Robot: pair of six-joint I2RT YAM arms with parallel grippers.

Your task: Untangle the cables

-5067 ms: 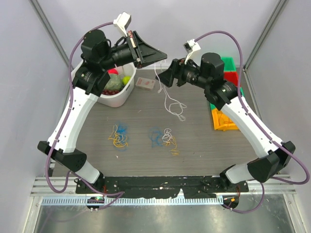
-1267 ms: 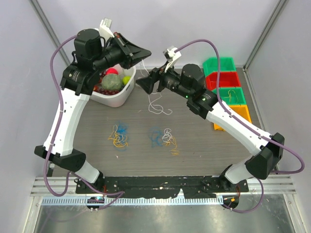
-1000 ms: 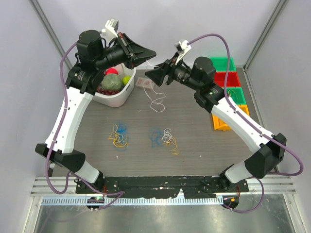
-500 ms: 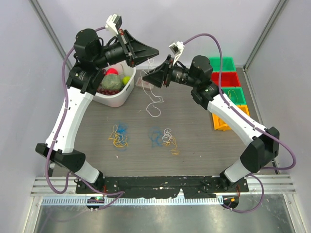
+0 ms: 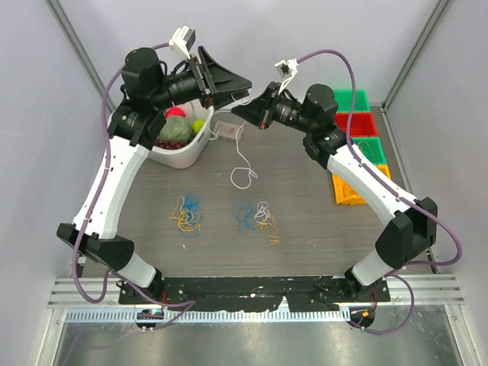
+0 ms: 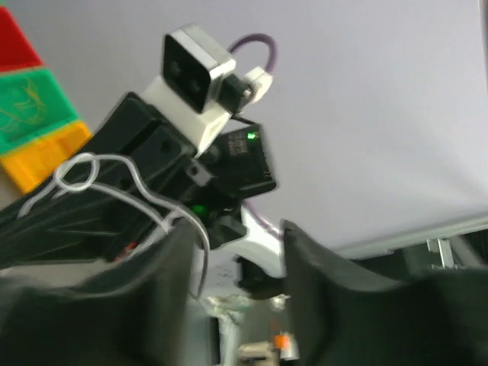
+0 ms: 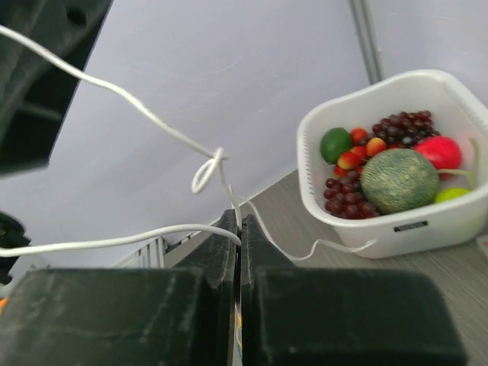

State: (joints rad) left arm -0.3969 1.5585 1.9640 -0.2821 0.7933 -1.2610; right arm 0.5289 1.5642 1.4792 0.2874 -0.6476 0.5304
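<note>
A thin white cable [image 5: 242, 156] hangs from between my two raised grippers, its tail curled above the table. My right gripper [image 5: 239, 110] is shut on this white cable [image 7: 217, 164], which forms a small loop just above the closed jaws [image 7: 239, 218]. My left gripper [image 5: 245, 82] sits just above and left of it, jaws apart [image 6: 236, 229]; the white cable [image 6: 114, 164] drapes over the right gripper's body and runs along my left finger's inner edge. Two small tangles of yellow, blue and white cables [image 5: 187, 214] [image 5: 257, 216] lie on the table.
A white basket [image 5: 200, 141] of fruit stands at the back left, and shows as the white basket [image 7: 457, 221] in the right wrist view. Green, red and orange bins [image 5: 358, 126] line the right side. A small packet [image 5: 226, 130] lies beside the basket.
My right gripper has closed on the white cable. The left gripper's jaws have parted. The cable's hanging tail has shifted slightly right.
</note>
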